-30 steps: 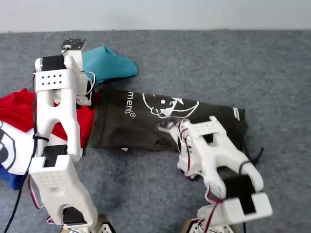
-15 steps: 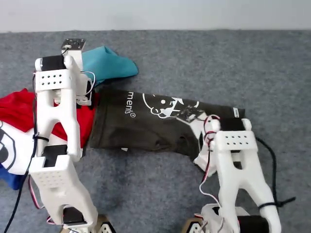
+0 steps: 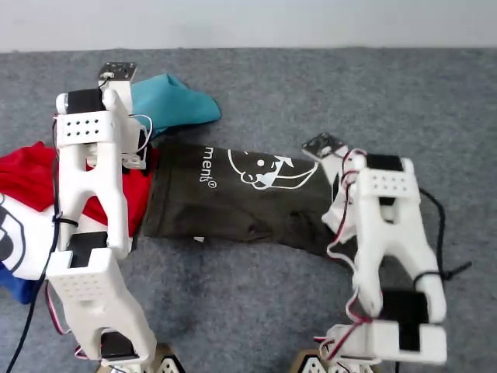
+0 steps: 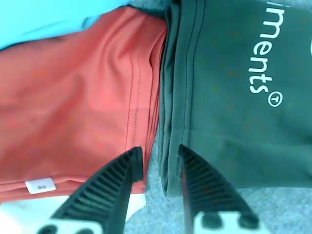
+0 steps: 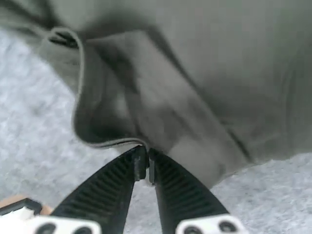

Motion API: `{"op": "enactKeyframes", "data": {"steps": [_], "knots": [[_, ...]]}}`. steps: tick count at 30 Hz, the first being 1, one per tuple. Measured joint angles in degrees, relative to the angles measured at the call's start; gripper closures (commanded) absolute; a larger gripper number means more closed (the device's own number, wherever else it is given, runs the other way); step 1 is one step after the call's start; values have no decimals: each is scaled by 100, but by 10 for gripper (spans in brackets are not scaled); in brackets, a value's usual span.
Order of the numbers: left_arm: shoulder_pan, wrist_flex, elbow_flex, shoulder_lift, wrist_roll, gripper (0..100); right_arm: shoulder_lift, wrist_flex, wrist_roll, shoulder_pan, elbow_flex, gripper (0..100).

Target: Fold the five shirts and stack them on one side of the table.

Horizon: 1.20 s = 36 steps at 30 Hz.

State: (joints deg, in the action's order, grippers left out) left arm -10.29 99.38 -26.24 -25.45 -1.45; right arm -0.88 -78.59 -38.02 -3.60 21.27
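The right end effector is pinched tight on the dark shirt's folded edge, probably for folding, while the left end effector, parted, hovers near its opposite hem beside the red shirt on the surface.

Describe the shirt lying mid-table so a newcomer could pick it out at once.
On the grey table, look at the middle. The dark shirt lies there as a long strip, one end against the red shirt and near the teal shirt. It alone is dark, and it carries a white drawing and lettering.
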Motion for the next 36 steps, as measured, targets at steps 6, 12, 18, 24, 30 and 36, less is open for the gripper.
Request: {"op": "enactKeyframes", "data": {"steps": [6, 12, 18, 24, 30, 36], "knots": [[0, 0, 0, 0, 0, 876, 1160, 0, 0, -246, -1213, 985], [0, 0, 132, 0, 0, 876, 2224, 246, 0, -237, -1732, 985], [0, -114, 290, 0, 0, 876, 2347, 677, 0, -404, -1846, 981], [114, -123, 290, 0, -114, 876, 2347, 730, 0, -448, -1846, 980], [352, -123, 519, 0, -193, 875, 2347, 800, 0, -571, -1864, 980], [721, -123, 844, 0, -519, 874, 2040, 79, 0, -686, -2004, 979]]}}
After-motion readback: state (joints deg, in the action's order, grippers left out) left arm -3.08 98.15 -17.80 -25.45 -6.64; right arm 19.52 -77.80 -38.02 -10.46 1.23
